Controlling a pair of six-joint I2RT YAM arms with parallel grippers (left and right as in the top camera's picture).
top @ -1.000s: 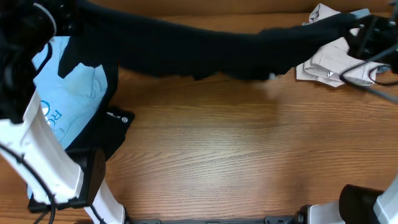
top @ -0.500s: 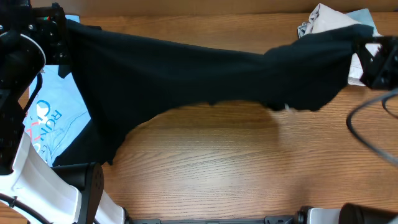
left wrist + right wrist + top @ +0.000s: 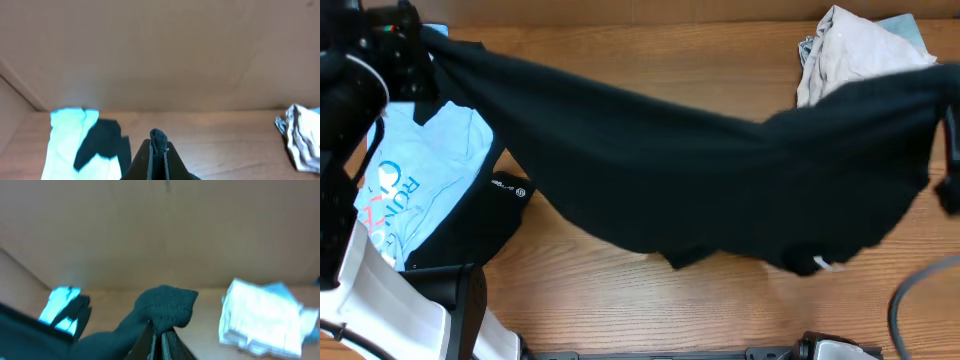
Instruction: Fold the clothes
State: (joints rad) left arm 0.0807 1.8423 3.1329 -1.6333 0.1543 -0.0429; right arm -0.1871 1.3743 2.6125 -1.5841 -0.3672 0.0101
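The large black T-shirt (image 3: 700, 180) hangs stretched in the air across the table between both arms, its small white tag (image 3: 822, 264) at the lower hem. My left gripper (image 3: 159, 146) is shut on one end of it at the far left (image 3: 425, 50). My right gripper (image 3: 156, 327) is shut on a bunched fold of the shirt (image 3: 165, 305) at the right edge (image 3: 950, 110). The light-blue printed tee (image 3: 415, 185) lies at the left. A black white-logo garment (image 3: 500, 200) lies partly over and beside it.
A crumpled pale grey-white cloth (image 3: 850, 45) lies at the back right corner, also in the right wrist view (image 3: 260, 312). A cardboard wall (image 3: 160, 50) stands behind the wooden table (image 3: 620, 300). The left arm's white base (image 3: 390, 300) stands at the front left.
The black shirt has been pulled toward the front and spread wider, its hem dropping lower over the table. The right gripper has moved right and forward, to the frame's edge. The left gripper moved a little forward and left.
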